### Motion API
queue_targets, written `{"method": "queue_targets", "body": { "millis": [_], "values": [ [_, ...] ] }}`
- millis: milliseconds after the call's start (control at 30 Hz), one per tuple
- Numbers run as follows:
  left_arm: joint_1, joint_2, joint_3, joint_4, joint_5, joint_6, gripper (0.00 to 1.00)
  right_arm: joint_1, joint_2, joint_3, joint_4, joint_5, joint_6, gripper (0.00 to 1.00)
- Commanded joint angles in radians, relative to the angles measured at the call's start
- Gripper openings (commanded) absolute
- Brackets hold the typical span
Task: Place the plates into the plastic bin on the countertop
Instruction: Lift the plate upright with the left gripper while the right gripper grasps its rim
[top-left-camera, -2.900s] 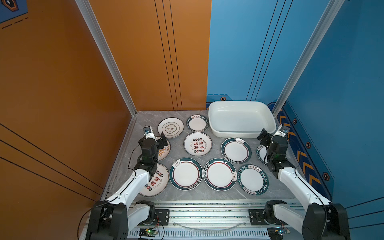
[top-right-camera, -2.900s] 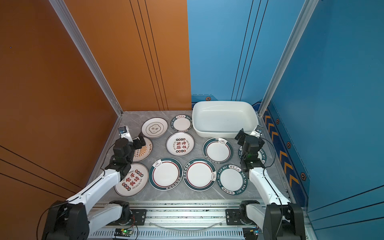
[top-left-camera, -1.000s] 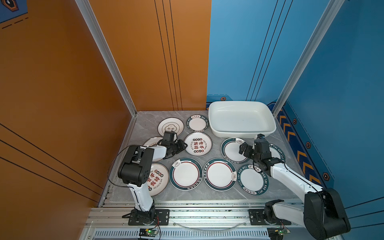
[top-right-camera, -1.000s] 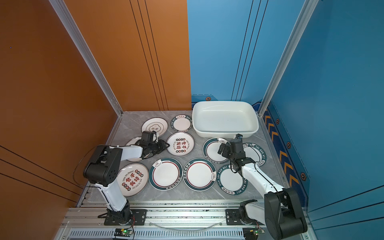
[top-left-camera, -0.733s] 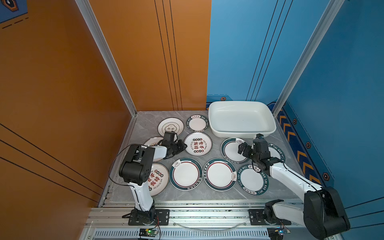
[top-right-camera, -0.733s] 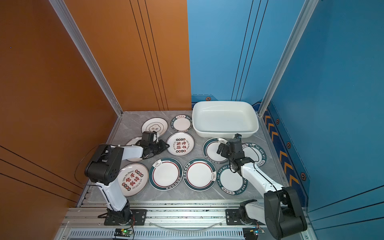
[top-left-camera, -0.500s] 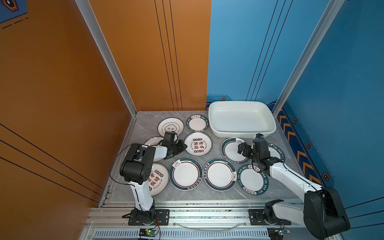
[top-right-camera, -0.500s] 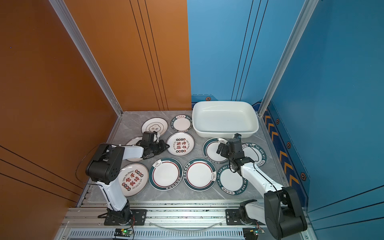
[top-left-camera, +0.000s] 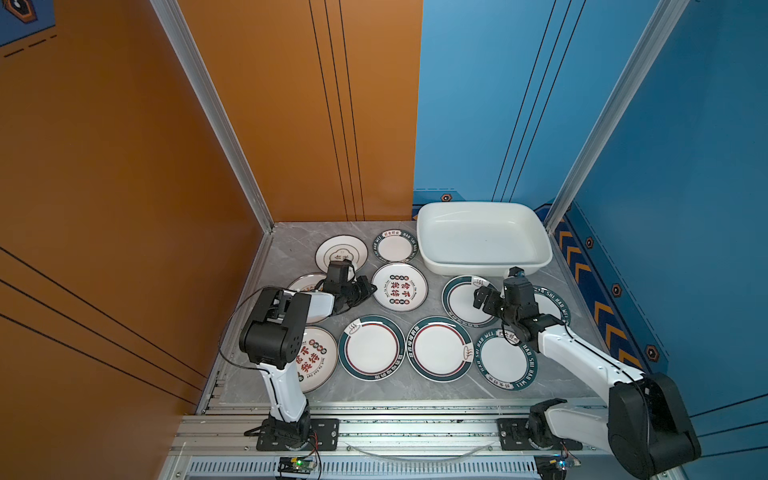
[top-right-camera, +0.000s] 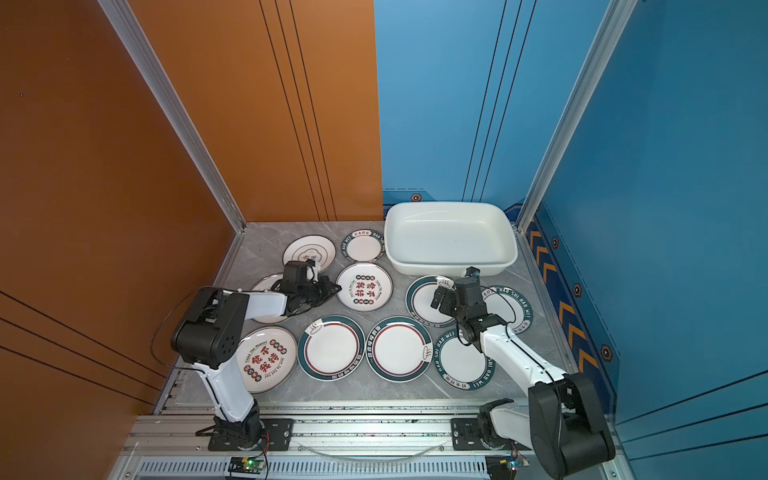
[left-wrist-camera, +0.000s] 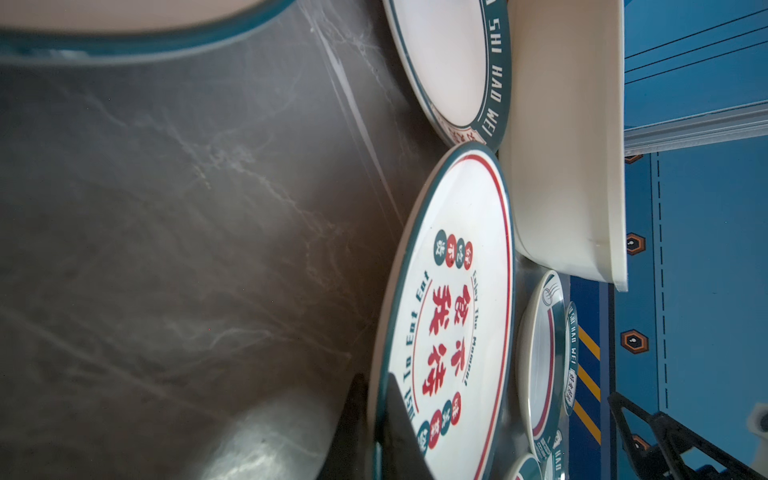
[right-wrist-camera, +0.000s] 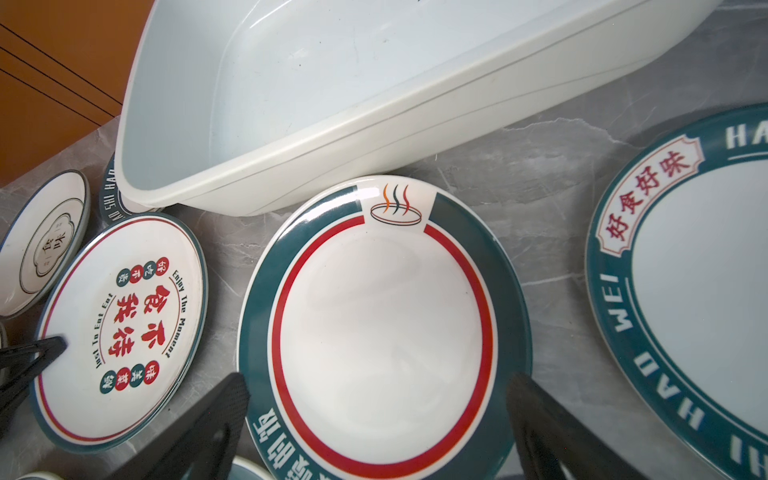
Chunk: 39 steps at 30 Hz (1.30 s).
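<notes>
Left wrist view: our left hand (left-wrist-camera: 376, 415) clamps the character plate (left-wrist-camera: 457, 324); our right hand (right-wrist-camera: 376, 390) gapes, red-ringed plate (right-wrist-camera: 386, 328) beneath it.

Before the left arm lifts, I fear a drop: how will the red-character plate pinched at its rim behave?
The plate looks rigid and glossy, so it should keep its shape but may slip. The left gripper pinches one edge only, so it may sag or swing. A fall onto the countertop could chip it.
</notes>
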Motion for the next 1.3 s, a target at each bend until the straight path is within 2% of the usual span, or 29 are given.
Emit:
{"method": "queue_targets", "body": {
  "millis": [0, 233, 533, 633, 800, 1067, 1267],
  "values": [
    [0.006, -0.027, -0.029, -0.018, 0.032, -0.003, 0.00, 0.011, -0.018, 0.019, 0.006, -0.025, -0.006, 0.99],
    [0.037, -0.098, -0.053, 0.040, 0.121, -0.077, 0.00, 0.036, -0.012, 0.009, 0.163, -0.307, -0.039, 0.99],
    [0.058, -0.267, -0.062, 0.010, 0.191, -0.120, 0.00, 0.103, 0.141, 0.100, 0.242, -0.489, 0.000, 0.99],
    [0.057, -0.328, -0.061, -0.042, 0.198, -0.104, 0.00, 0.121, 0.196, 0.119, 0.330, -0.556, 0.050, 0.99],
    [0.052, -0.407, -0.066, -0.147, 0.173, -0.046, 0.00, 0.163, 0.257, 0.159, 0.410, -0.597, 0.087, 0.97],
    [0.043, -0.457, -0.084, -0.194, 0.163, -0.022, 0.00, 0.204, 0.356, 0.209, 0.502, -0.631, 0.173, 0.82],
    [0.032, -0.465, -0.088, -0.197, 0.157, -0.014, 0.00, 0.218, 0.430, 0.221, 0.618, -0.667, 0.263, 0.56]
  ]
}}
